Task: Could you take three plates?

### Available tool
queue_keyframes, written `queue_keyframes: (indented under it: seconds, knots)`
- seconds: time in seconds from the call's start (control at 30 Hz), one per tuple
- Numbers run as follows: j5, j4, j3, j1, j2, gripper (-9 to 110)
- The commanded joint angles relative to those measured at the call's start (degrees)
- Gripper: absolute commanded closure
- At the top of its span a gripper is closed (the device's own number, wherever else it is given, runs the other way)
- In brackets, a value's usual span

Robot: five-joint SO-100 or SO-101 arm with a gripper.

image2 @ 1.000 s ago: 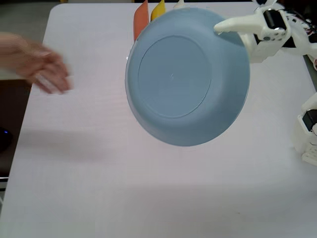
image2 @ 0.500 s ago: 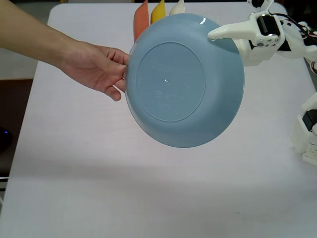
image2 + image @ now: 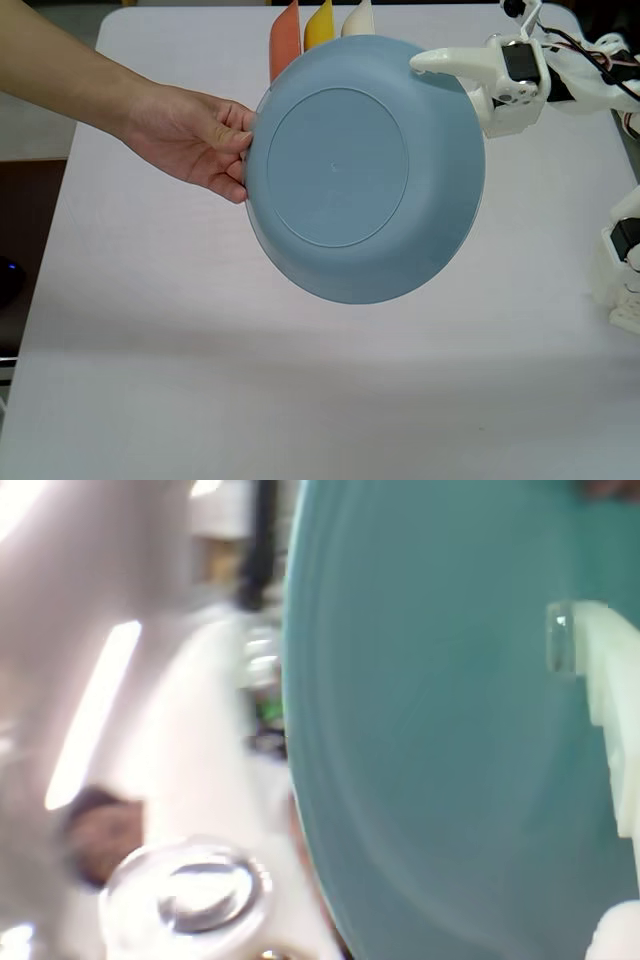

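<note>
The white table [image 3: 150,350] fills nearly the whole fixed view. Above its centre the light blue plate [image 3: 365,165] is held up in the air, tilted so its underside faces the camera; nothing can be seen in it. A person's hand [image 3: 190,140] reaches in from the upper left of the frame and touches the plate's left rim with its fingertips. The white gripper [image 3: 440,65], coming from the upper right, is closed on the plate's upper right rim, one finger lying over the back of the rim. In the blurred wrist view the plate [image 3: 430,730] fills the right half, with a pale finger [image 3: 605,690] across its right edge. At top centre three more plates stand on edge side by side, only their tops showing: one orange plate [image 3: 285,40], one yellow plate [image 3: 319,24], one cream-white plate [image 3: 358,18].
</note>
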Motion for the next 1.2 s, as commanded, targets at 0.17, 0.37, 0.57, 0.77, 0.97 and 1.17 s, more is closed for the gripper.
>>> queue_keyframes:
  seconds: [0.17, 0.37, 0.57, 0.77, 0.97, 1.17]
  knots:
    - [-10.11, 1.76, -4.04, 8.0, 5.27, 62]
    - [-9.93, 3.52, 0.09, 18.9, 6.59, 64]
    - [-10.2, 6.06, 0.62, 29.88, 2.72, 78]
    - [-8.0, 6.15, 0.62, 36.3, -1.67, 74]
    - [-9.4, 6.59, -3.43, 39.38, -8.7, 70]
    - [-10.2, 6.68, -8.88, 39.64, -17.05, 71]
